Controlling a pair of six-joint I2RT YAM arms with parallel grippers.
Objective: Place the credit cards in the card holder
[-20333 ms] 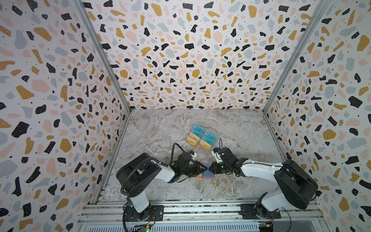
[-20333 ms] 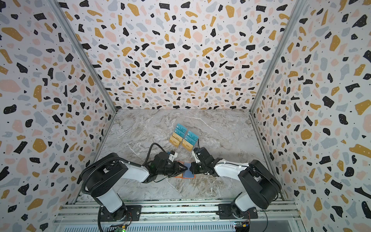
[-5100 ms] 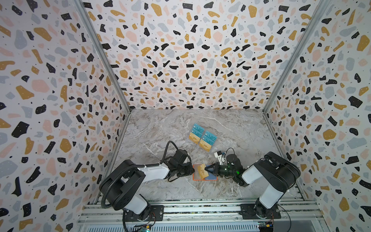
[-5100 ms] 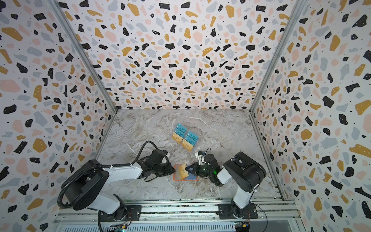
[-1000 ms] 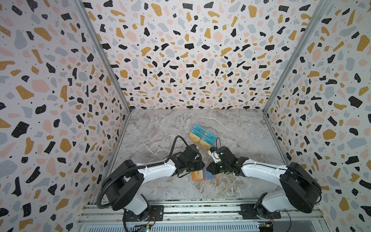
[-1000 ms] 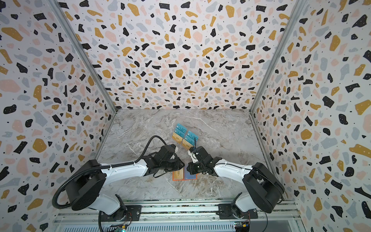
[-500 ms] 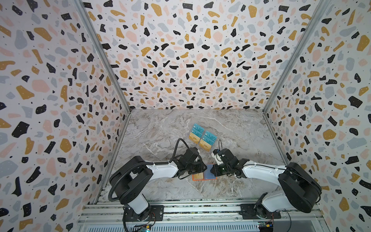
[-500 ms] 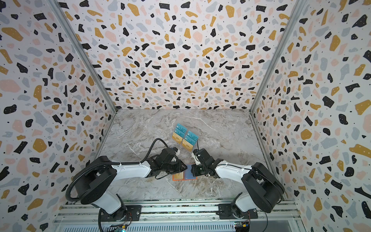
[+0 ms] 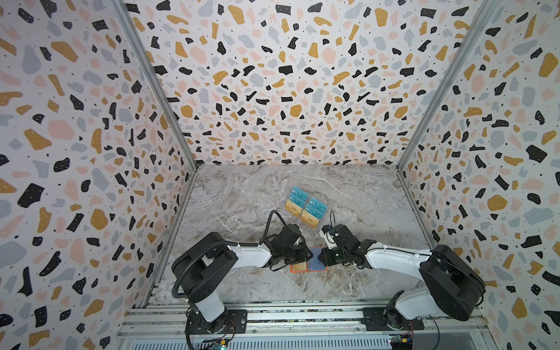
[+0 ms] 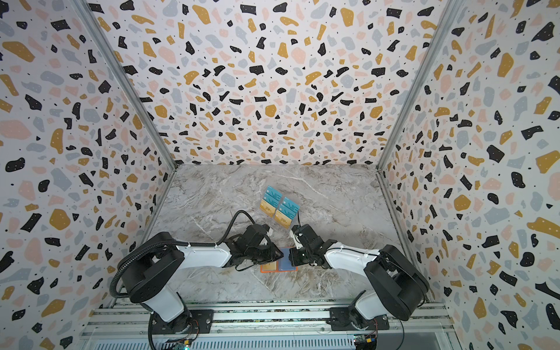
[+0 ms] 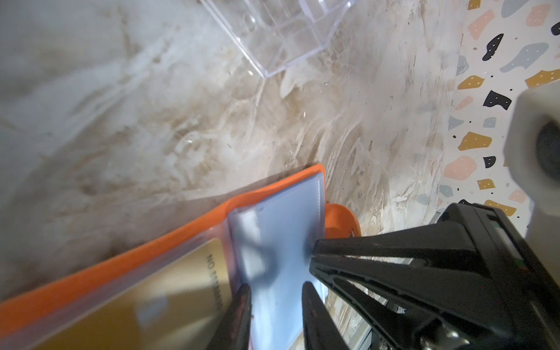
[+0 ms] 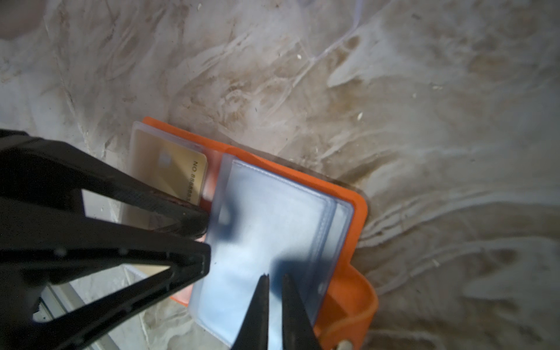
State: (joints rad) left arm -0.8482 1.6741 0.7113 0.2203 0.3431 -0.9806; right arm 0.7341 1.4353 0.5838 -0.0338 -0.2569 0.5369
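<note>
In both top views the orange card holder (image 9: 315, 266) (image 10: 286, 266) lies open on the marble table (image 9: 242, 206), near its front edge. The left gripper (image 9: 308, 257) and right gripper (image 9: 321, 258) meet low over it. Farther back, blue and gold cards (image 9: 306, 207) stand in tiers.

In the left wrist view the left gripper (image 11: 275, 315) has its fingers a little apart over a blue-tinted sleeve (image 11: 278, 236). A gold card (image 11: 169, 297) sits in the neighbouring sleeve. A clear stand (image 11: 281, 33) is behind.

In the right wrist view the right gripper (image 12: 277, 303) is almost pressed together, its tips on the blue sleeve. I cannot tell whether it pinches anything. The left gripper's tips touch the sleeve's edge beside the gold card.
</note>
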